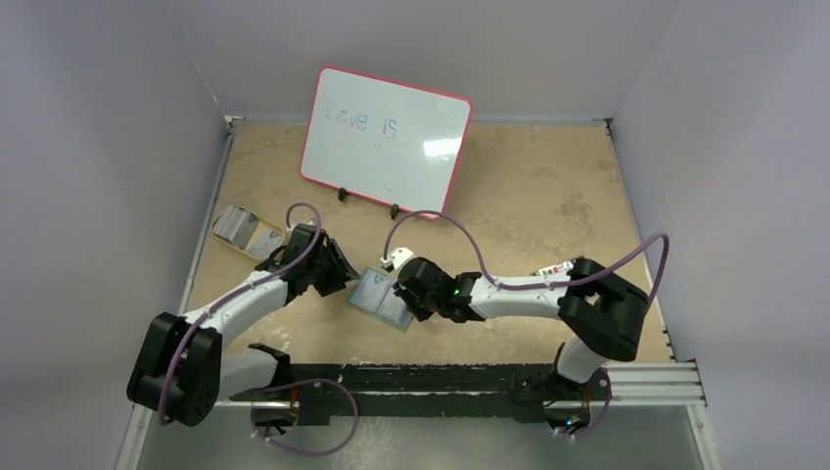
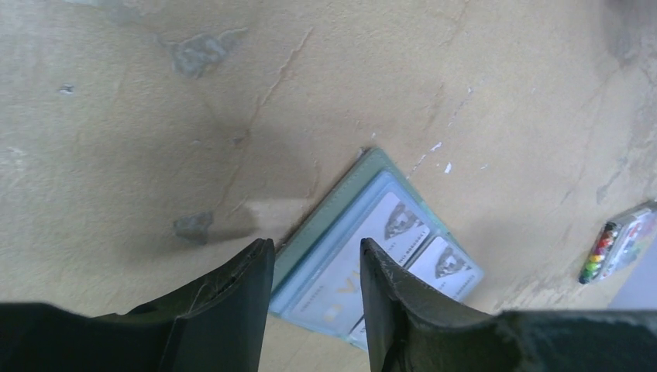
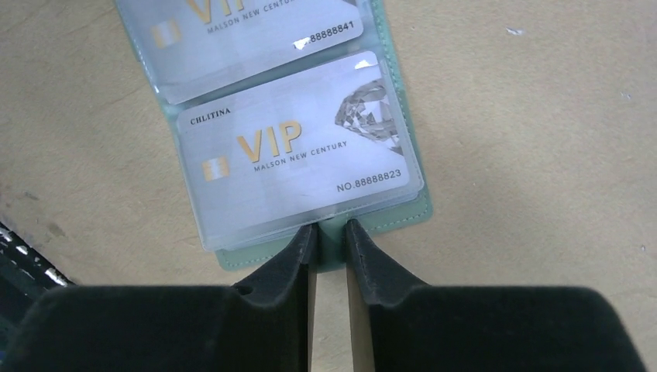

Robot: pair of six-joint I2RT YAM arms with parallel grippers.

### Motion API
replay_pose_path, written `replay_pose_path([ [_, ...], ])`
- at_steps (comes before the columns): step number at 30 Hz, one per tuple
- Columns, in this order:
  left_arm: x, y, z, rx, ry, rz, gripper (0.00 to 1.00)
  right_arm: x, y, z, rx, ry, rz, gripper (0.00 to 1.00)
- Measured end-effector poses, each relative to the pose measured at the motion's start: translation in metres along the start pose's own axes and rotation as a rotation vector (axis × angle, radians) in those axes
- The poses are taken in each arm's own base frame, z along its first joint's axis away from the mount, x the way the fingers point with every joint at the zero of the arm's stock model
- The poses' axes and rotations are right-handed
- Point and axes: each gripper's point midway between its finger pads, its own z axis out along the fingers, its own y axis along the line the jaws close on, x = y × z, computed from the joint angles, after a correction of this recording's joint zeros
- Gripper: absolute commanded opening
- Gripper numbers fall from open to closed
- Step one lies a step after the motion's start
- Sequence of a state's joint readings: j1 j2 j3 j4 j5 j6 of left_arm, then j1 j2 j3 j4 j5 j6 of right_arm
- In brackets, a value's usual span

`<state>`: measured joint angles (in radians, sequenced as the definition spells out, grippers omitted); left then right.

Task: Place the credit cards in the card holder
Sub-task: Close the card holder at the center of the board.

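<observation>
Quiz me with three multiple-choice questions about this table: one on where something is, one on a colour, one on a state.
1. Where on the table does the card holder lie?
A. in the middle, between the two end effectors
B. in the far left corner
C. in the far right corner

2. What colour is the card holder's cover?
A. red
B. sage green
C. black

3. How is the card holder?
A. folded shut
B. standing on edge
C. lying open with credit cards in its pockets

Answers:
1 A, since the left end effector and the right end effector meet it from either side.
2 B, since a green rim shows round the clear pockets.
3 C, since two credit cards lie face up behind the plastic.
</observation>
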<state>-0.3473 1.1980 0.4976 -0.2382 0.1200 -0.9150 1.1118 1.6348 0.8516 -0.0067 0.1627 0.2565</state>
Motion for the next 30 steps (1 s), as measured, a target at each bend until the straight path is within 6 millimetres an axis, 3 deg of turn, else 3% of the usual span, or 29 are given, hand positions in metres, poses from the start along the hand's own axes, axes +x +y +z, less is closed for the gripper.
replay_pose_path([
  [7,0.001,0.008,0.001,-0.028,0.004,0.028,0.47,0.002,-0.002,-0.013,-0.012,-0.08,0.072,0.12],
  [19,0.024,-0.012,0.006,0.134,0.109,0.037,0.49,-0.011,0.001,-0.024,-0.078,-0.277,0.159,0.14],
  [25,0.024,-0.016,0.008,0.163,0.111,0.043,0.49,-0.011,-0.001,-0.023,-0.077,-0.316,0.209,0.15],
  [30,0.023,-0.015,0.009,0.159,0.108,0.05,0.46,-0.021,-0.003,-0.036,-0.087,-0.39,0.247,0.14],
])
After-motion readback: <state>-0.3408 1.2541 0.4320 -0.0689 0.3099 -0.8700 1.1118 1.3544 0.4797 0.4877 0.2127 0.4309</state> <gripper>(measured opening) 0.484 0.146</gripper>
